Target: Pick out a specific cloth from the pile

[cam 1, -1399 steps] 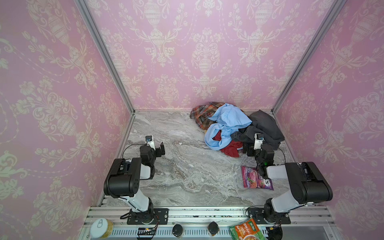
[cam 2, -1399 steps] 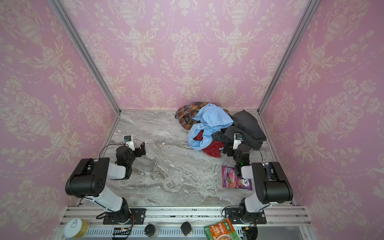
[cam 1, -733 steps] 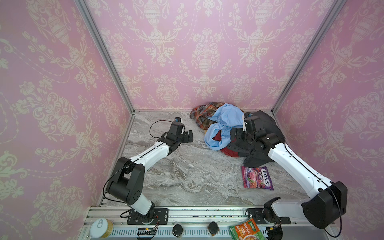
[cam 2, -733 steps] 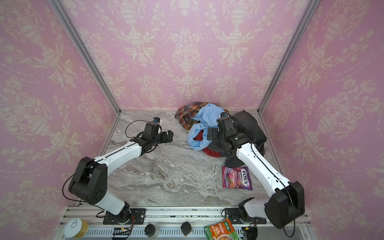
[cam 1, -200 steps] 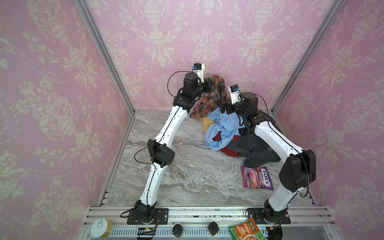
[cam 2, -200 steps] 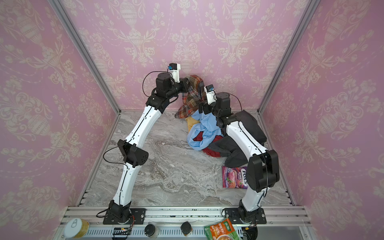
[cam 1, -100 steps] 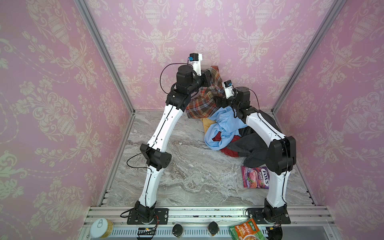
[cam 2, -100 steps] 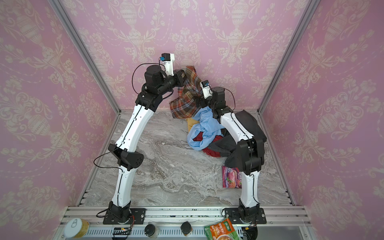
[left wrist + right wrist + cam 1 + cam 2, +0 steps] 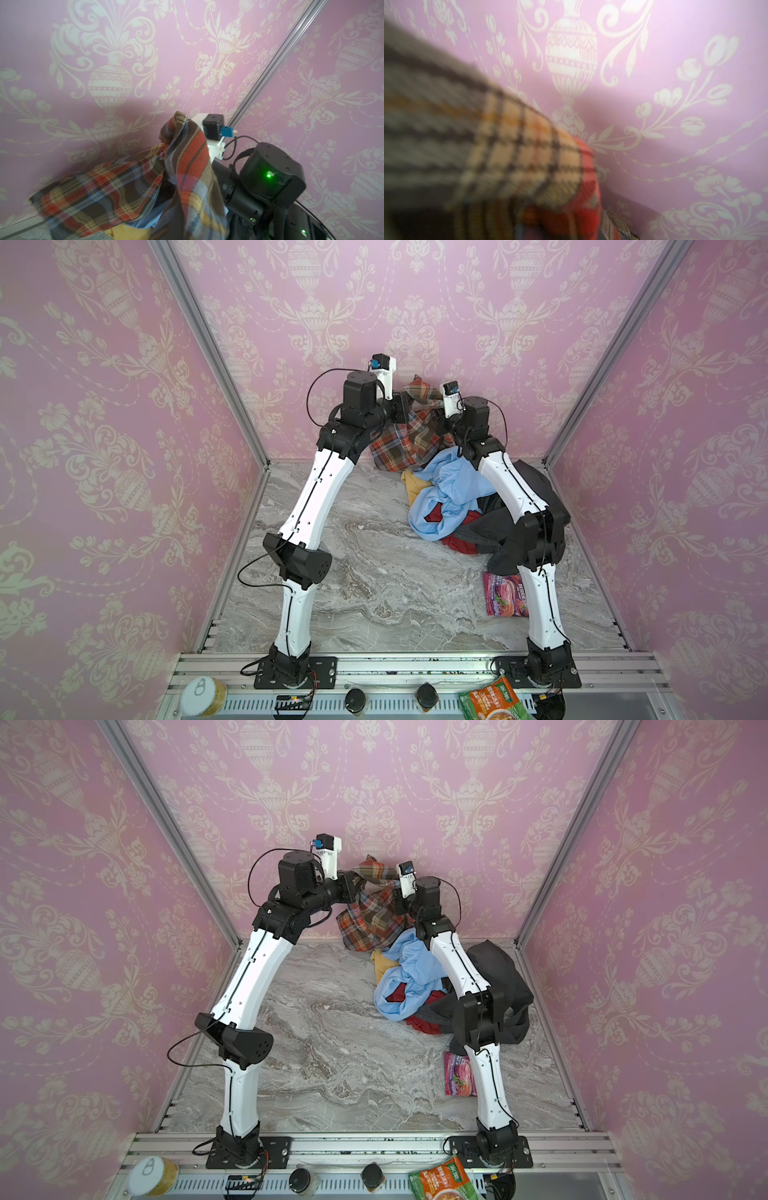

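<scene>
In both top views the shirt-like plaid cloth (image 9: 409, 439), checked in brown, orange-red and blue, is seen lifted above the marbled grey surface (image 9: 374, 572). It is hung between the two arms against the pink patterned back wall (image 9: 415, 302). The left end effector (image 9: 407, 406) is clenched on one upper edge. The right end effector (image 9: 438, 416) is closed too, evidently on the opposite edge (its fingertips are buried in fabric). The cloth is judged to be held high and from two points so that it can be drawn free of the pile (image 9: 453, 497) of light-blue, dark red, dark grey and mustard garments lying below. Whether its lower hem touches that pile cannot be told. A purple snack bag (image 9: 505, 593) lies apart, nearer the arm bases.

In the left wrist view the plaid cloth is draped over the end effector, hiding the jaws. A mustard-yellow garment (image 9: 128, 232) is glimpsed beneath.

In the right wrist view only blurred checks are shown close to the lens, so the grip cannot be confirmed there.
</scene>
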